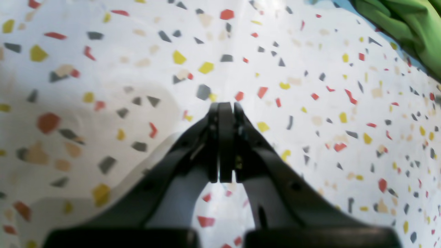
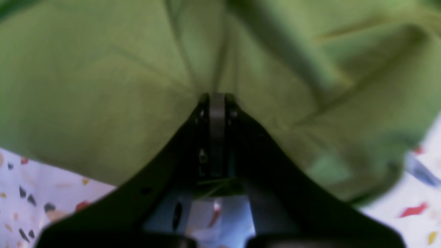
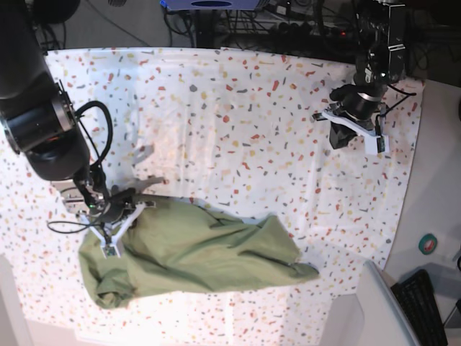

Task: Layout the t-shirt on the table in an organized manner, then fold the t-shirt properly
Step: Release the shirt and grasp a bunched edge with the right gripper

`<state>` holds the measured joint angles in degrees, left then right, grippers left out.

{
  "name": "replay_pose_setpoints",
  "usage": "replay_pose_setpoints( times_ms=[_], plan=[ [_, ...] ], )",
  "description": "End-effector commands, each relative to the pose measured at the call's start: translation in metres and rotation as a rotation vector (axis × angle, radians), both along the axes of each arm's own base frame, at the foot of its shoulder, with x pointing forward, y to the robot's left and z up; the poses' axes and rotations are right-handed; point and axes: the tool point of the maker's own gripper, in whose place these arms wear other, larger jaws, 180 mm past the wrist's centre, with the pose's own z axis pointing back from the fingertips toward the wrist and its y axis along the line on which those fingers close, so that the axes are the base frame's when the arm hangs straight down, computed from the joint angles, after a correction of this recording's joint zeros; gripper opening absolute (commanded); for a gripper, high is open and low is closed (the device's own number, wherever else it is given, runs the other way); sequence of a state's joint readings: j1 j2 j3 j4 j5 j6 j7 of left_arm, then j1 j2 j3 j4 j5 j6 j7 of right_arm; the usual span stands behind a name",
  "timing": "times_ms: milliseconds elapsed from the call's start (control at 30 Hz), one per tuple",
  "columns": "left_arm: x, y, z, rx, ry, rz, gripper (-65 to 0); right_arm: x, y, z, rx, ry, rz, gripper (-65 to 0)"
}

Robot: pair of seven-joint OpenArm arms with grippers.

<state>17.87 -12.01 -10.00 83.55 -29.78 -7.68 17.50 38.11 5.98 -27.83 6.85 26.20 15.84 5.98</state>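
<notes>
The green t-shirt point(image 3: 194, 252) lies crumpled in a long heap on the near left part of the speckled table point(image 3: 238, 122). My right gripper point(image 3: 144, 205) is at the heap's upper left edge. In the right wrist view its fingers point(image 2: 217, 98) are pressed together, and the t-shirt point(image 2: 103, 89) creases toward their tips, so the cloth is pinched. My left gripper point(image 3: 338, 138) hangs over the far right of the table, well away from the shirt. It is shut on nothing point(image 1: 225, 105), and only a corner of the t-shirt point(image 1: 406, 24) shows at the top right of the left wrist view.
The table cloth ends at the right on a plain grey-white surface point(image 3: 432, 187) with a small round object point(image 3: 428, 244) on it. A keyboard point(image 3: 425, 295) and a grey box edge point(image 3: 367, 310) sit at the near right. Cables and stands point(image 3: 288, 21) line the far edge.
</notes>
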Motion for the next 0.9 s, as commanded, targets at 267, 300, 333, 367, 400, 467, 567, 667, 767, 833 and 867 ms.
replay_pose_setpoints(
  times_ms=[267, 300, 333, 367, 400, 467, 567, 667, 767, 833, 867],
  plan=[
    [0.018, -0.002, 0.044, 0.035, -0.127, -0.046, -65.0, -0.067, 0.044, -0.026, 0.034, 0.151, 0.161, -65.0],
    [0.019, -0.003, 0.046, 0.035, -0.133, -0.048, -65.0, -0.076, 0.049, -0.026, 0.038, 0.157, 0.187, -65.0],
    [0.019, -0.003, 0.047, 0.037, -0.135, -0.049, -65.0, -0.083, 0.056, -0.024, 0.046, 0.157, 0.209, -65.0],
    [0.020, -0.002, 0.048, 0.037, -0.136, -0.048, -65.0, -0.089, 0.064, -0.019, 0.055, 0.152, 0.234, -65.0],
    [0.020, -0.003, 0.049, 0.038, -0.139, -0.049, -65.0, -0.096, 0.065, -0.015, 0.053, 0.150, 0.254, -65.0],
    [0.020, -0.003, 0.049, 0.038, -0.139, -0.049, -65.0, -0.109, 0.072, -0.006, 0.057, 0.135, 0.296, -65.0],
    [0.022, -0.003, 0.050, 0.038, -0.144, -0.049, -65.0, -0.112, 0.073, 0.018, 0.074, 0.083, 0.273, -65.0],
    [0.024, 0.013, 0.055, 0.054, -0.156, -0.012, -65.0, -0.108, 0.059, 0.055, 0.118, -0.004, 0.174, -65.0],
    [0.024, 0.036, 0.061, 0.073, -0.169, 0.048, -65.0, -0.103, 0.042, 0.099, 0.142, -0.101, 0.106, -65.0],
    [0.024, 0.048, 0.064, 0.087, -0.177, 0.076, -65.0, -0.103, 0.026, 0.119, 0.137, -0.143, 0.064, -55.4],
    [0.023, 0.057, 0.067, 0.097, -0.182, 0.094, -65.0, -0.103, 0.016, 0.129, 0.133, -0.164, 0.038, -45.3]
  ],
)
